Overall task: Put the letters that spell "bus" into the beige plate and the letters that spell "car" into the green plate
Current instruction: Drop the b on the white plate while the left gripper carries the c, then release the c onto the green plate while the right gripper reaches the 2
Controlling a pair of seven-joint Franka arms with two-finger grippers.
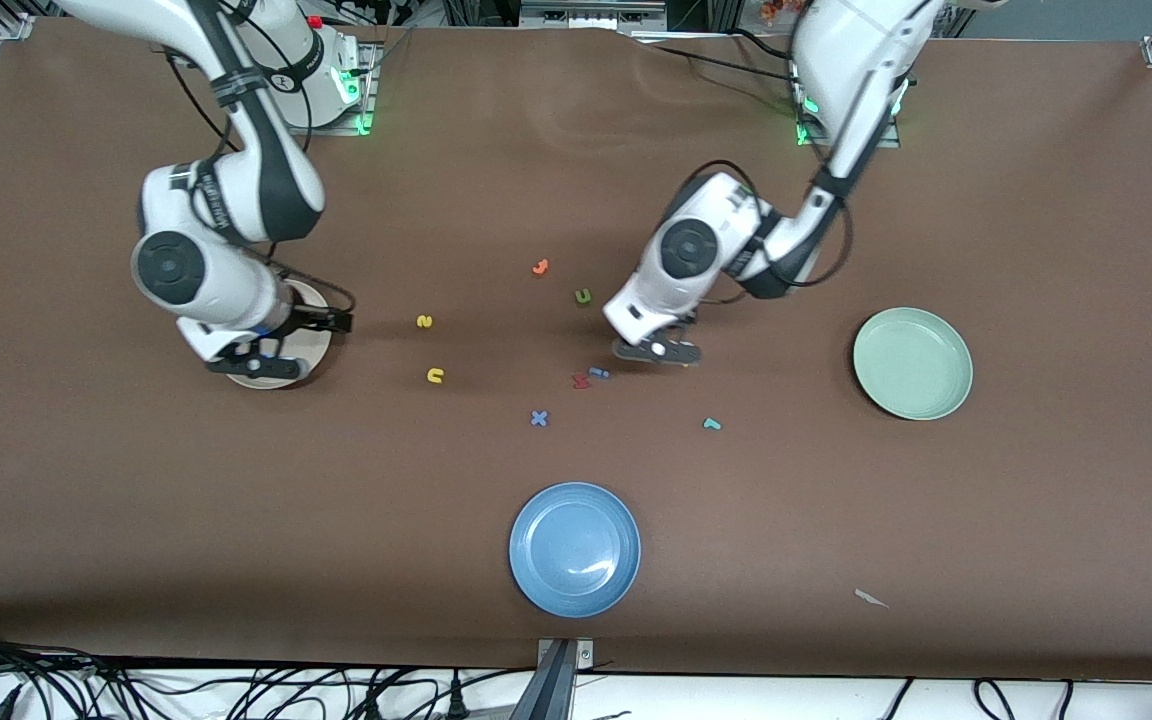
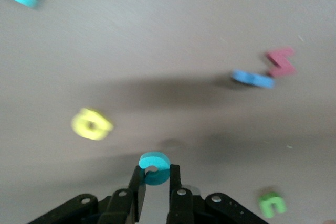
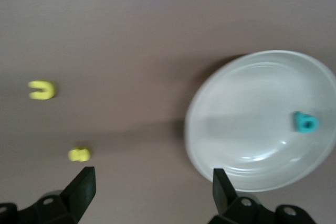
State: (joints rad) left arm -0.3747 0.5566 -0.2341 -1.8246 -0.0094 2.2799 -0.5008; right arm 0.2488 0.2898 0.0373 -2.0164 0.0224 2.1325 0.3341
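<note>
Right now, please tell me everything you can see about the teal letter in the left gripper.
The teal "c" is a small, thick, foam-looking letter, a rounded ring shape with a small hole. It sits pinched between the shut black fingers of the left gripper, over the brown table. Only the fingers visibly touch it.

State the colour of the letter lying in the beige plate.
Teal-blue foam letter "b", clearest in the right wrist view.

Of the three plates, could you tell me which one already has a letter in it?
The beige plate, under the open right gripper: a teal "b" lies in it. The green plate and blue plate hold nothing.
</note>
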